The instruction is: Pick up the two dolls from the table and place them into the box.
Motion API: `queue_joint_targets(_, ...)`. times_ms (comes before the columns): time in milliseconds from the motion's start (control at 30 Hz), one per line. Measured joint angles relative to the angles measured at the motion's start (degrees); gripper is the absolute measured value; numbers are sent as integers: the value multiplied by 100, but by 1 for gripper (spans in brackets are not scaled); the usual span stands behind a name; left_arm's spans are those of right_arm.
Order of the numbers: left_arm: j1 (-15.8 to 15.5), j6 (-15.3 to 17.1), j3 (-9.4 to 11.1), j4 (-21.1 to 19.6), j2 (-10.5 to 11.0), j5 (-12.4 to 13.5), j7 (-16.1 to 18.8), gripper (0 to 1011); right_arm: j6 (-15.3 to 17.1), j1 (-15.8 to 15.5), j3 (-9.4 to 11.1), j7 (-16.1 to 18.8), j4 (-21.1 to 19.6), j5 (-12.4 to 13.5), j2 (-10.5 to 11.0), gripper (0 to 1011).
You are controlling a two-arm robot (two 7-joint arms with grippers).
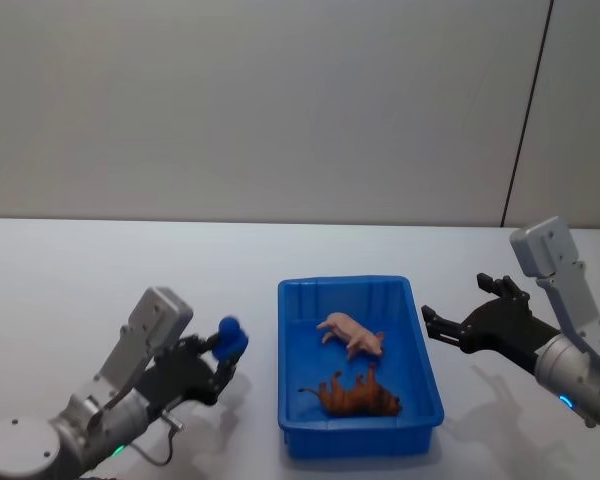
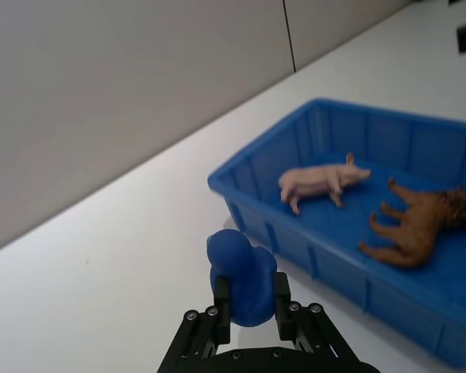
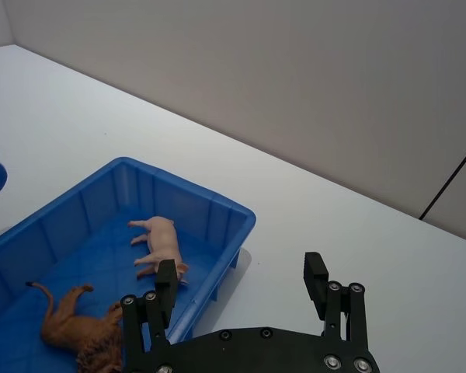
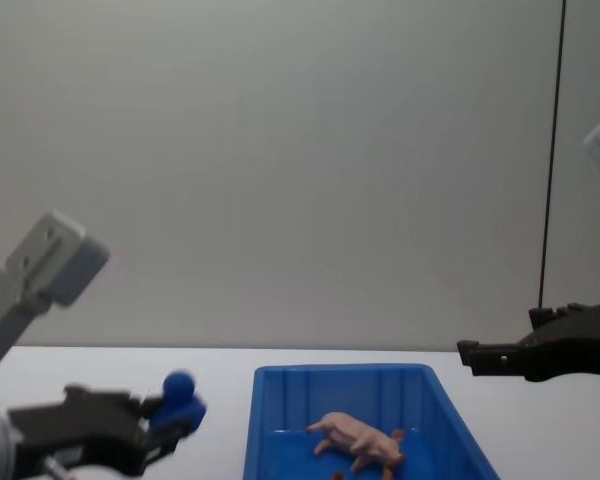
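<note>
Blue plastic formed the box [image 1: 420,330], a rectangular bin with a thick rim, standing on the plain white table [image 1: 80,270] in the head view. Inside lay the smooth pale pink pig [image 1: 353,334] and the brown four-legged doll [image 1: 360,396], both on their sides. Left of the box, the left gripper [image 1: 223,362] had its black jaws clamped on the rounded dark blue doll [image 1: 229,338], held above the tabletop. To the right of the box, the right gripper [image 1: 429,324] held nothing, jaws spread apart.

From the left wrist, the blue doll [image 2: 239,278] sat squeezed between the fingers [image 2: 221,297], the ribbed box wall [image 2: 295,233] just beyond.

From the right wrist, the right gripper [image 3: 242,281] gaped, the box rim [image 3: 241,221] near one jaw.

From the chest, the blue doll [image 4: 178,397] hung left of the box [image 4: 265,420].
</note>
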Motion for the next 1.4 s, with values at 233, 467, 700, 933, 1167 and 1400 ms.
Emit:
queue_joint_targets(233,-208,-86,6,-212,-145,23,-45,276,0,0,0,0,0,0,0,1001)
queue_joint_targets(467,-554,-188,89,-200,-433,68,-220,229,0,0,0,0,0,0,0,1001)
queue_joint_targets(700,-897,-304,195,34,-740,82,-388,446,0,0,0,0,0,0,0,1001)
queue_joint_targets(933,-1163,-388,268,264,-970,87,-521,669,0,0,0,0,0,0,0,1001)
queue_joint_targets(1167,-1298,-427,292,353,-1080,86,-557,885,0,0,0,0,0,0,0,1001)
queue_joint_targets(1400,-1361,-451,298,372,-1127,68,-562,1003,0,0,0,0,0,0,0,1001)
